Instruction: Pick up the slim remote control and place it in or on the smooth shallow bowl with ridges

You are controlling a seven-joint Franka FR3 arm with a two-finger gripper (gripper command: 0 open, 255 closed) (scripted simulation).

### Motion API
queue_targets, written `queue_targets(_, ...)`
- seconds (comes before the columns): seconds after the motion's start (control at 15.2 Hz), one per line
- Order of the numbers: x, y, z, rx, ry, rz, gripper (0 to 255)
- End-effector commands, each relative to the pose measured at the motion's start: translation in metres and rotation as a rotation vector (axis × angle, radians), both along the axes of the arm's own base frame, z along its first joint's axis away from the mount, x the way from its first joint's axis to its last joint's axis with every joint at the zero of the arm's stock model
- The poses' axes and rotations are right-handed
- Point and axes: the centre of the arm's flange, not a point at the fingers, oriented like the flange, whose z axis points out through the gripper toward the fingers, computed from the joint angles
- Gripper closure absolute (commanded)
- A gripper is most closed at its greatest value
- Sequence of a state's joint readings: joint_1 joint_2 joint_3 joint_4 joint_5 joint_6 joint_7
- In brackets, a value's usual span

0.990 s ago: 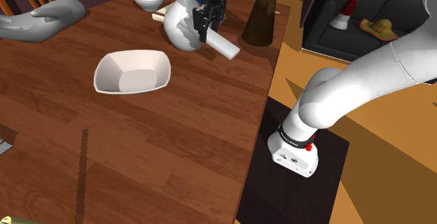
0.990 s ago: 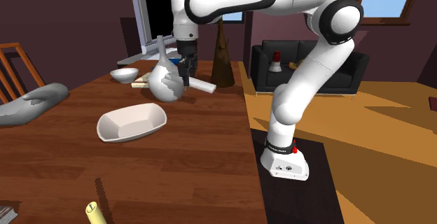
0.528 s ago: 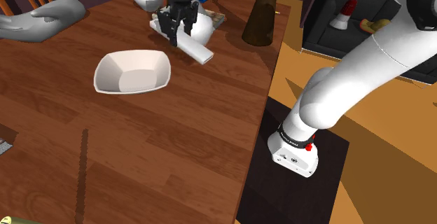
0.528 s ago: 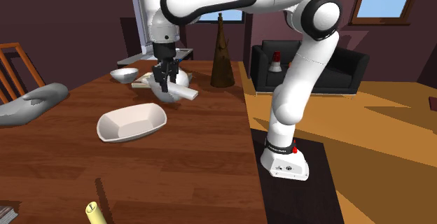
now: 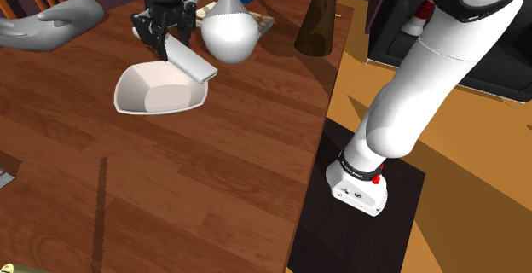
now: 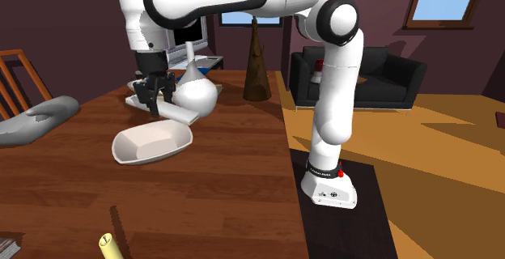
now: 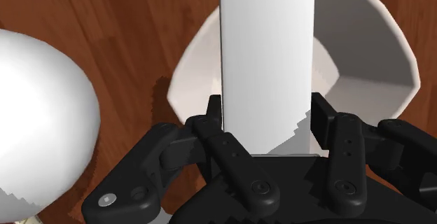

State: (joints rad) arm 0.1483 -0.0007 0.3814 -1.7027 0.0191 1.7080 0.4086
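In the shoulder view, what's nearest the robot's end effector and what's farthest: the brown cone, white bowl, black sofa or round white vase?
From the end effector, clasping the remote:
1. The white bowl, right underneath.
2. The white vase, beside it, toward the view's right.
3. The brown cone, farther right, near the table's edge.
4. The black sofa, beyond the table.

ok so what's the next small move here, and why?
Probably lower the claw a little, straight down. It is shut on the white remote, which hangs above the white bowl; the wrist view shows the bowl's hollow right beneath it. Opening from this height might bounce it out.
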Motion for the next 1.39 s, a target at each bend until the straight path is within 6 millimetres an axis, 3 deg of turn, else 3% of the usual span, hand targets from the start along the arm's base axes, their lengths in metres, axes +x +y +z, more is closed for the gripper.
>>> queue_targets(0.0, 0.010, 0.023, 0.000, 0.001, -0.001, -0.001, 255)
queue_targets(0.13, 0.020, 0.040, 0.000, 0.001, -0.001, -0.001, 255)
queue_targets(0.99, 0.020, 0.040, -0.071, 0.001, -0.001, -0.001, 255)
queue_targets(1.32, 0.020, 0.040, -0.071, 0.001, -0.001, -0.001, 255)
